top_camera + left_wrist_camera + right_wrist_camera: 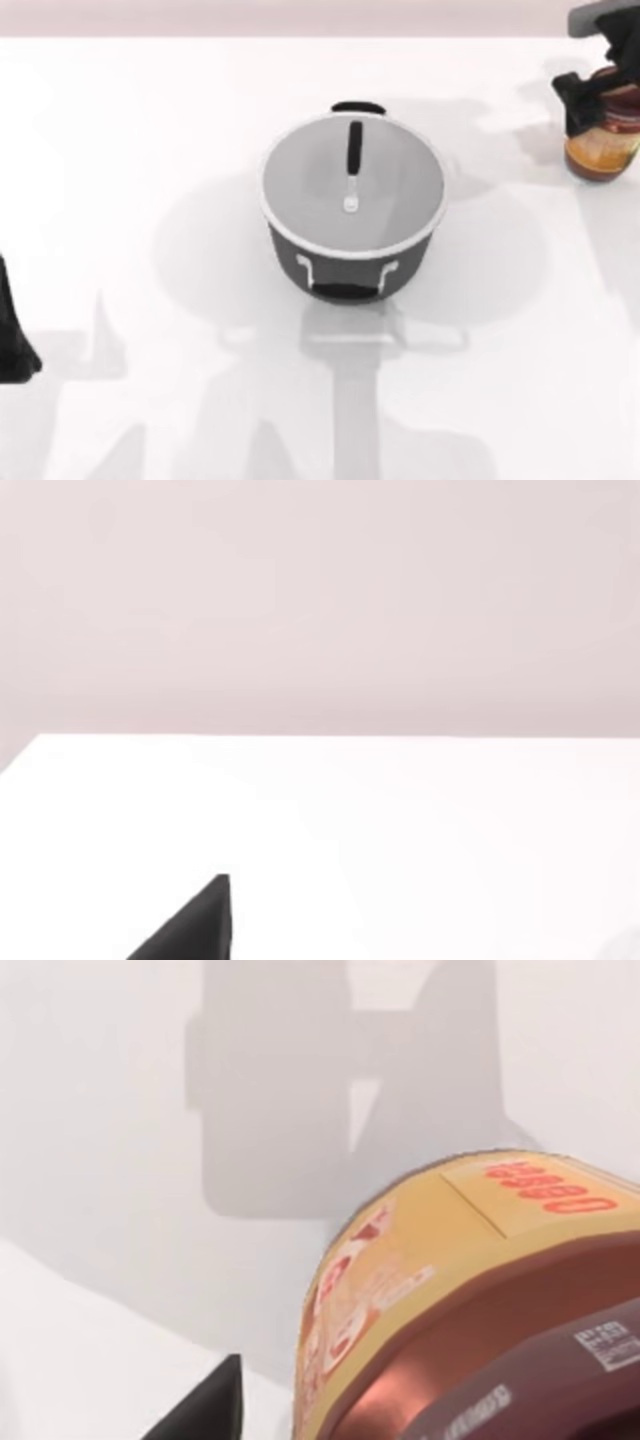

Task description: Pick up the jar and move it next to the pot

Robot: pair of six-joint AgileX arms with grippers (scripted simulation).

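The pot stands in the middle of the table, dark grey, its white-rimmed lid carrying a black bar handle. The jar stands upright at the far right, well apart from the pot, with amber contents and a brown lid. My right gripper is over the jar's top, open. In the right wrist view one black fingertip sits a small gap away from the jar; the other finger is hidden. My left gripper is parked at the left edge, open, one fingertip showing.
The white table stretches bare between the pot and the jar, and to the pot's left and front. Its far edge meets a pale wall.
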